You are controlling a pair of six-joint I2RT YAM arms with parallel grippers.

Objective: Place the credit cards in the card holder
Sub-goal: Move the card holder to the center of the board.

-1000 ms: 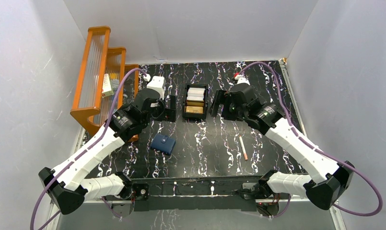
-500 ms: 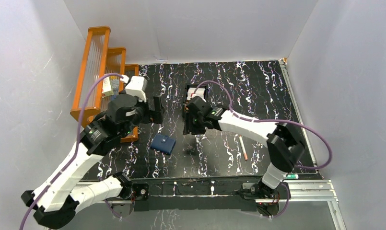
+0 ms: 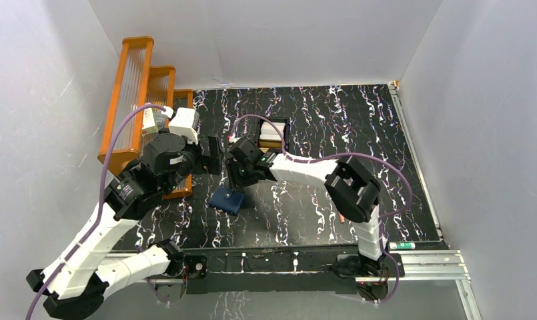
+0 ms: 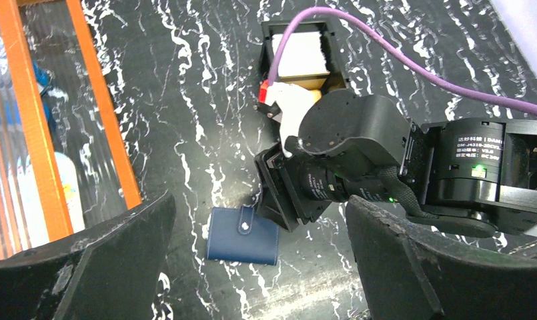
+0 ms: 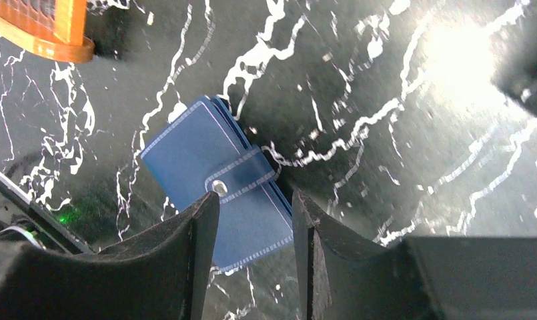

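The navy card holder (image 3: 227,200) lies closed and snapped on the black marbled table; it also shows in the left wrist view (image 4: 243,235) and the right wrist view (image 5: 205,160). My right gripper (image 3: 241,176) hangs just above its right end, jaws open, with the wallet's edge showing between the fingers (image 5: 255,260). The credit cards (image 3: 272,133), white and tan, stand in a black open-top box (image 3: 287,137); they also show in the left wrist view (image 4: 304,57). My left gripper (image 3: 213,155) is wide open and empty, held high left of the wallet (image 4: 259,267).
An orange rack (image 3: 129,100) with bottles stands at the back left, close to my left arm. A thin pale stick (image 3: 343,217) lies front right, mostly hidden behind my right arm's elbow. White walls enclose the table on three sides.
My right gripper has swept left from beside the black box to over the wallet's right end. My left arm has pulled back leftward and lifted. The wallet has not moved.
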